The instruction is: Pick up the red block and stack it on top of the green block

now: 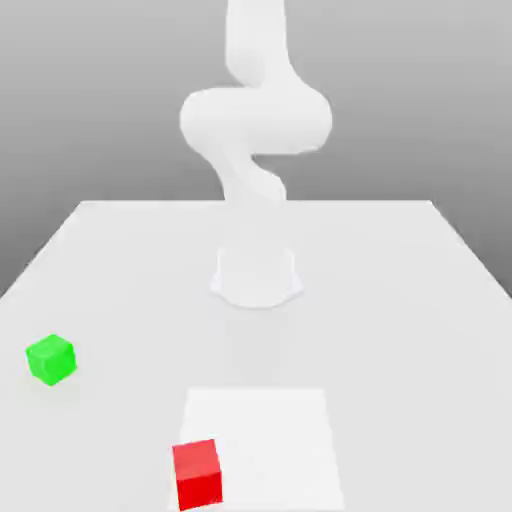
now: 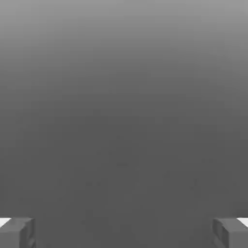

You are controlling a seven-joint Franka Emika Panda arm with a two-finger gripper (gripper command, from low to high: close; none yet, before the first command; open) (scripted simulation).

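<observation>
In the hand view, the hand (image 2: pixel 124 233) is released, its two dark grey fingers (image 2: pixel 9 237) spread wide apart with an open gap between them. The fingertips reach in from opposite sides, each with a small white patch beside it. Past them lies a plain grey backdrop (lighter along one edge, darker toward the fingers). The hand grasps neither block.

In the exterior view, the white arm (image 1: pixel 256 120) rises from its base (image 1: pixel 256 275) on the pale bench (image 1: pixel 400 300), bends through a broad, rounded joint section and runs up to the upper edge. The red block (image 1: pixel 198 475) is well apart from the hand, down on the white square (image 1: pixel 270 440) that lies on the bench in front of the base. It sits at the square's edge on the exterior view's left, near the closest corner, slightly turned (its top and front faces are visible). The green block (image 1: pixel 51 360), also apart from the hand, rests on the bench farther to the exterior view's left and farther back than the red block, with one upright edge turned forward. The two blocks are well apart, not stacked.
</observation>
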